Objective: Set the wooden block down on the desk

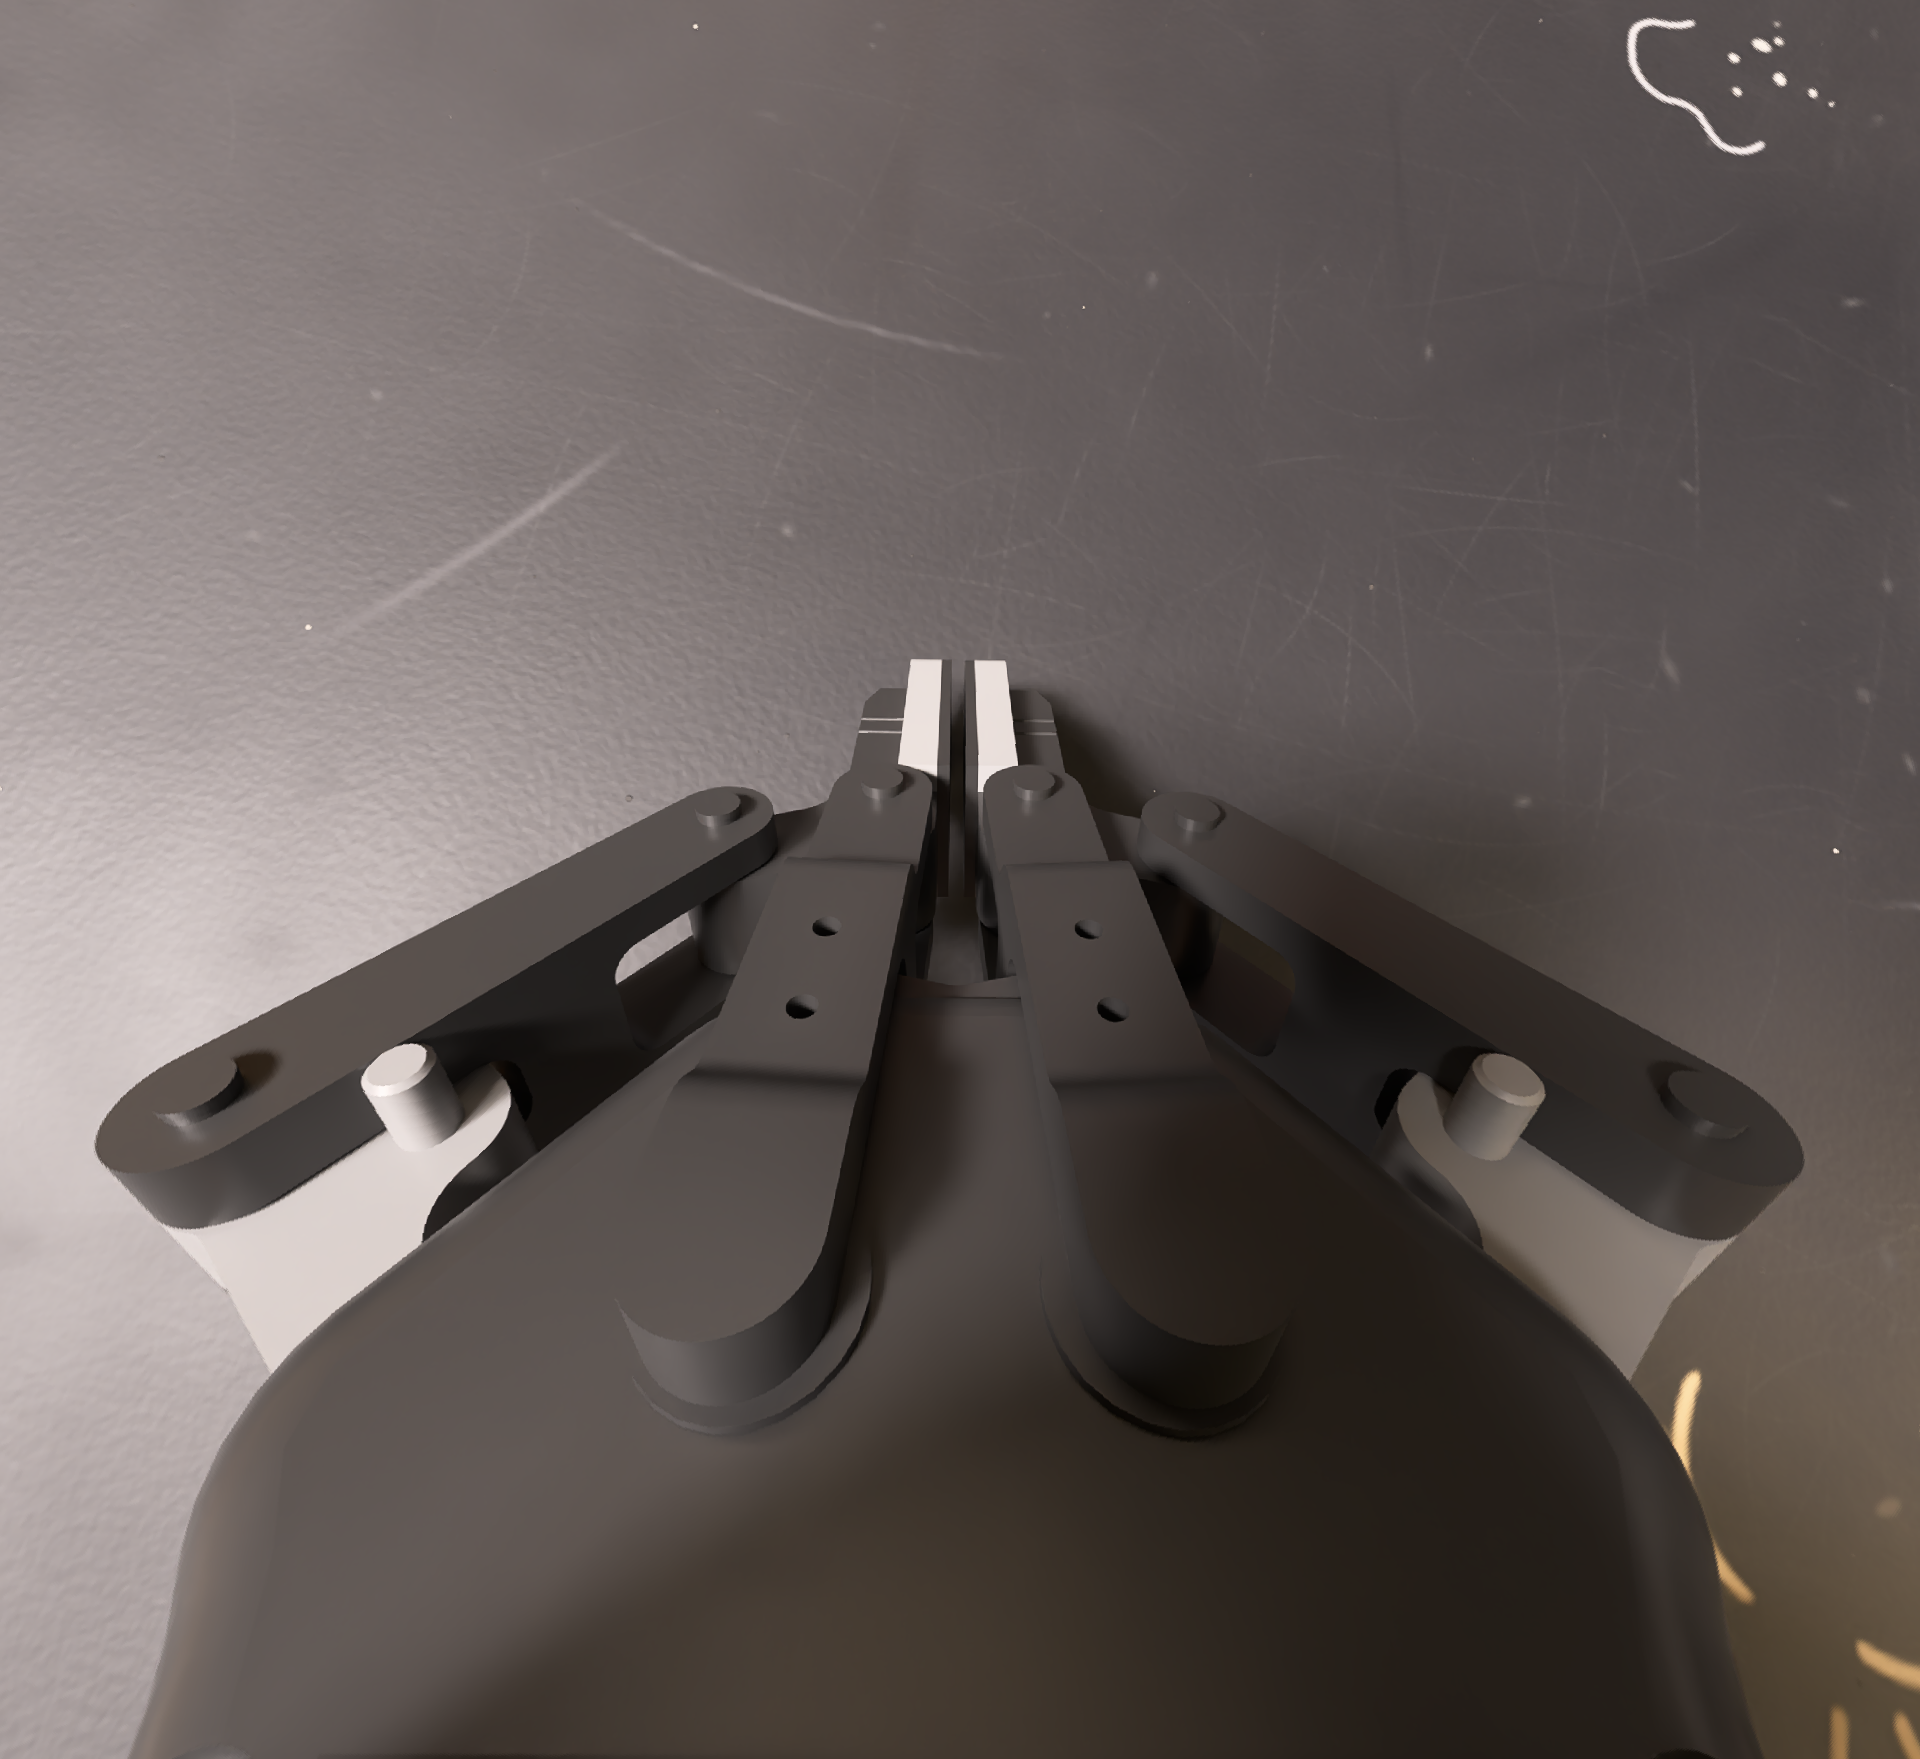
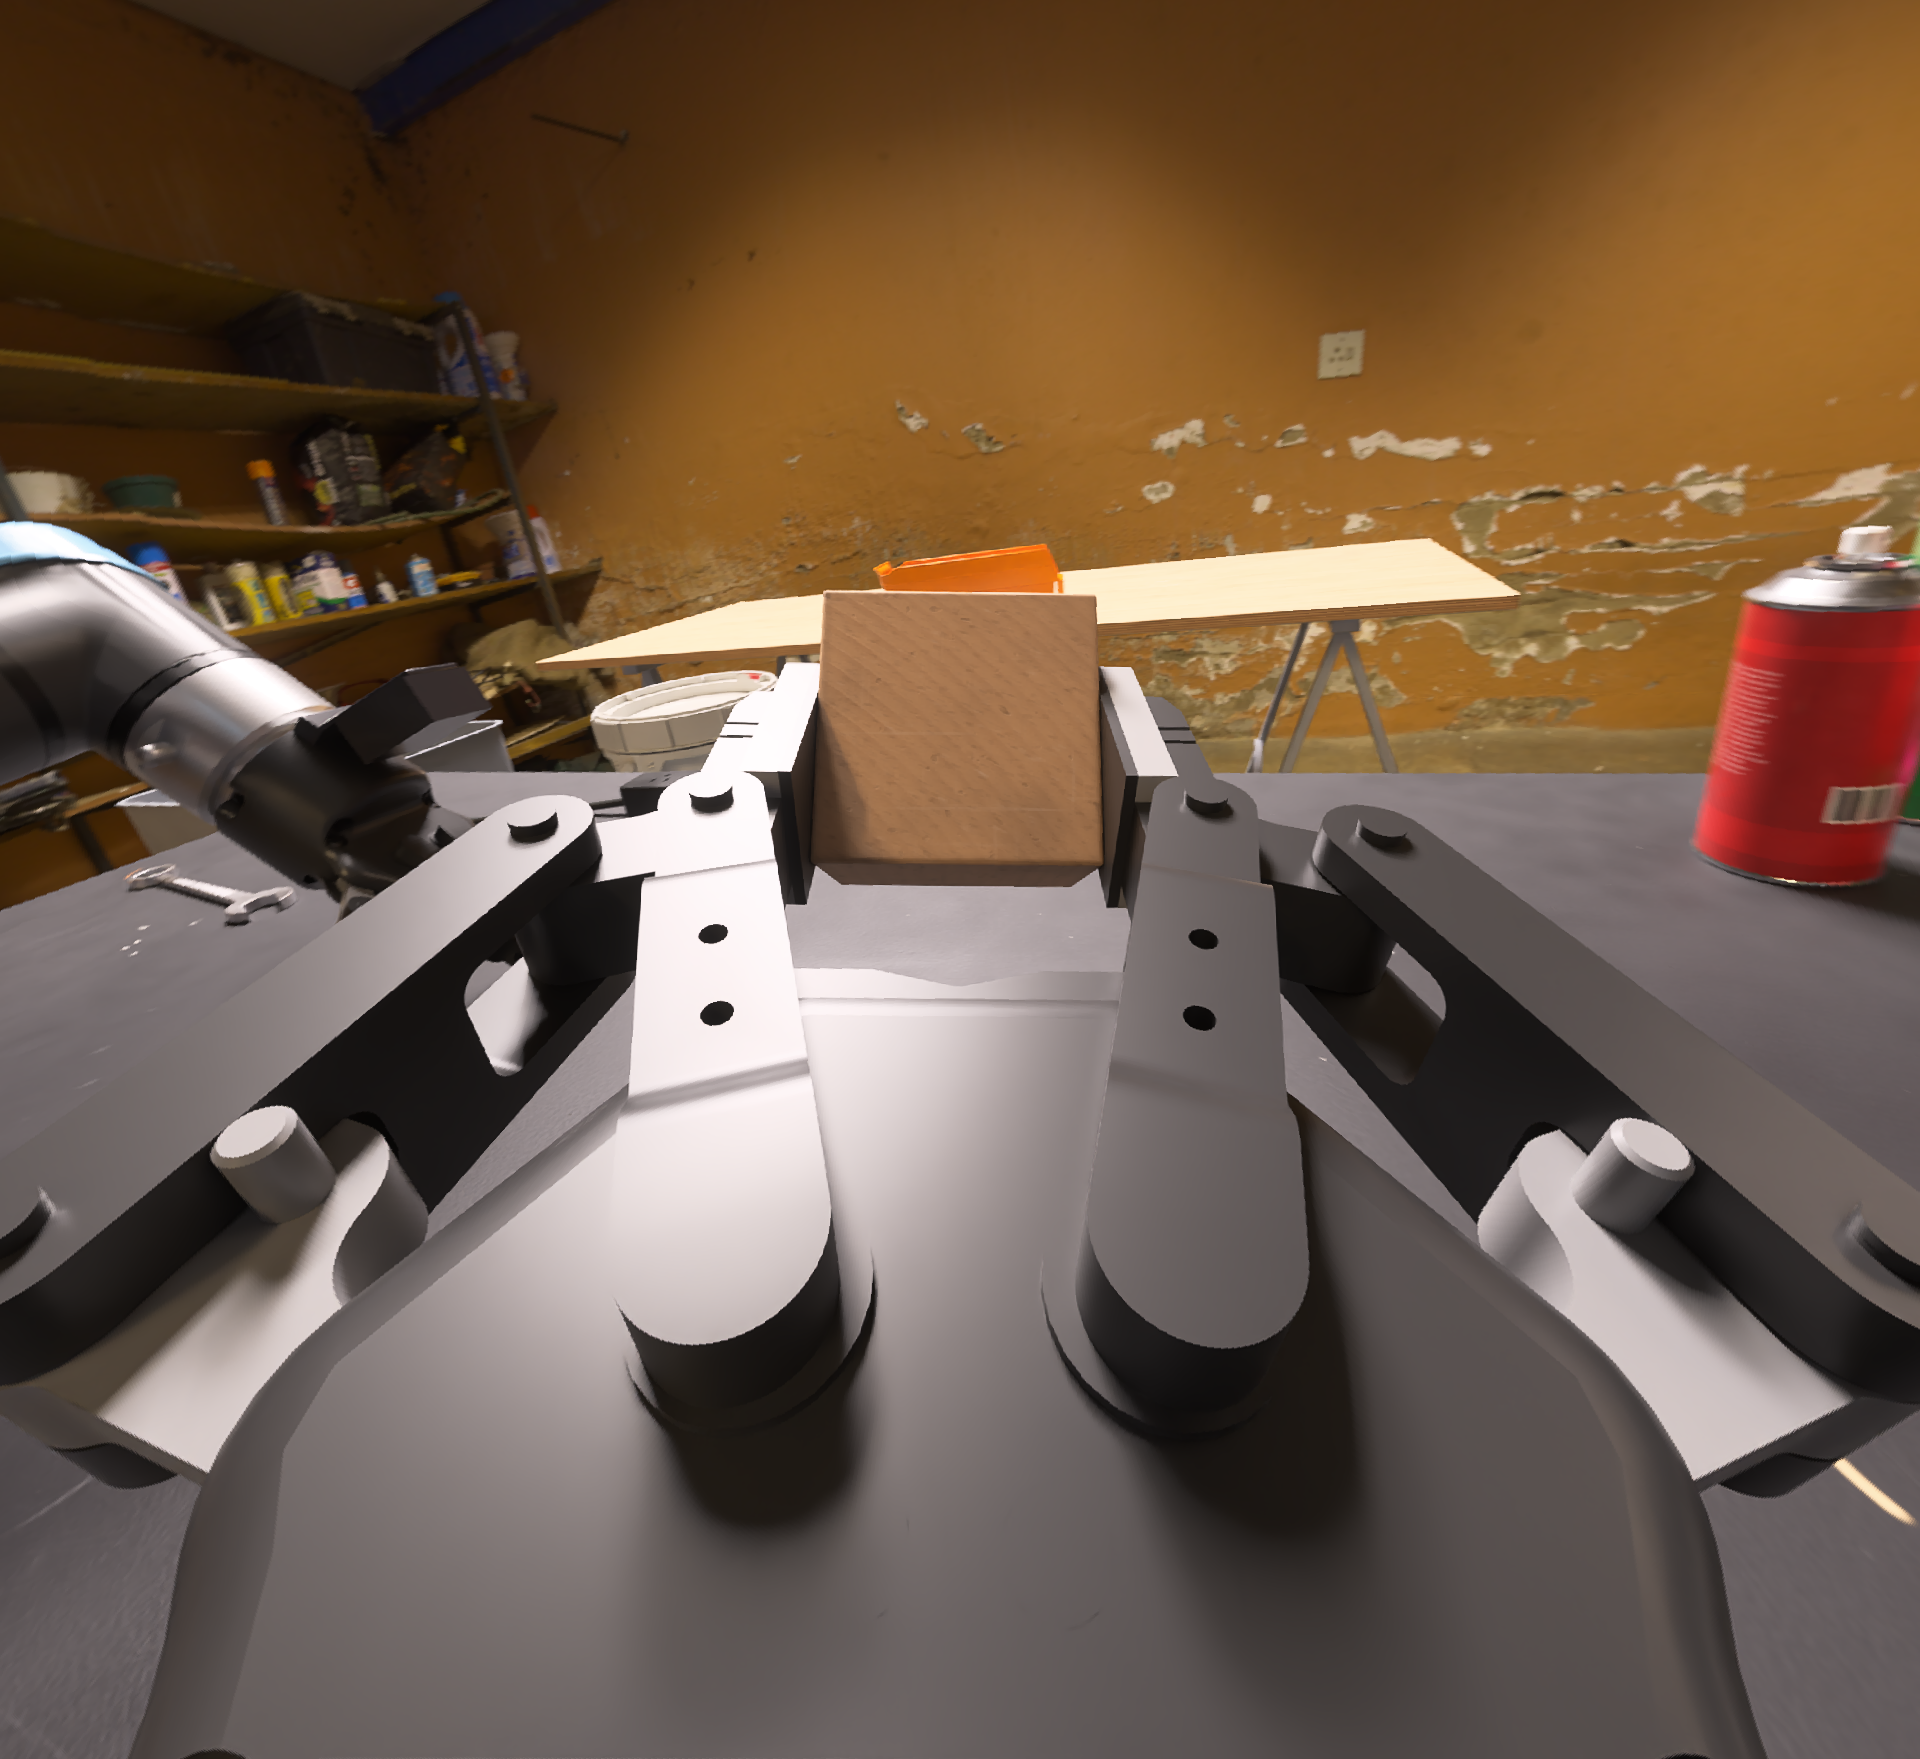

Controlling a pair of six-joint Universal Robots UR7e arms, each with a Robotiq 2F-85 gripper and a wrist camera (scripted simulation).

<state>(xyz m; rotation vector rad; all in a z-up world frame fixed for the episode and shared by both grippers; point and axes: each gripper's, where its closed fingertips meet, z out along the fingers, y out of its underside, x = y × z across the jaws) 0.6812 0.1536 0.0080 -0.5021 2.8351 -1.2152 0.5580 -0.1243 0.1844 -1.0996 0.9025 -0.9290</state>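
Note:
In the right wrist view, my right gripper [image 2: 958, 722] is shut on the wooden block [image 2: 956, 733], a light brown cube held between both fingers. The block hangs a little above the dark grey desk [image 2: 1507, 878], tilted slightly. In the left wrist view, my left gripper [image 1: 958, 670] is shut and empty, its white pads [image 1: 925, 712] almost touching, pointed down at the scratched dark desk surface [image 1: 727, 255]. The left arm [image 2: 187, 701] also shows at the left of the right wrist view, low over the desk.
A red spray can [image 2: 1808, 722] stands on the desk at the right. A silver wrench [image 2: 208, 890] lies at the left by the left arm. Behind the desk are a trestle table [image 2: 1143, 597] with an orange bin [image 2: 971, 566], a white bucket [image 2: 675, 722] and wall shelves [image 2: 260, 514].

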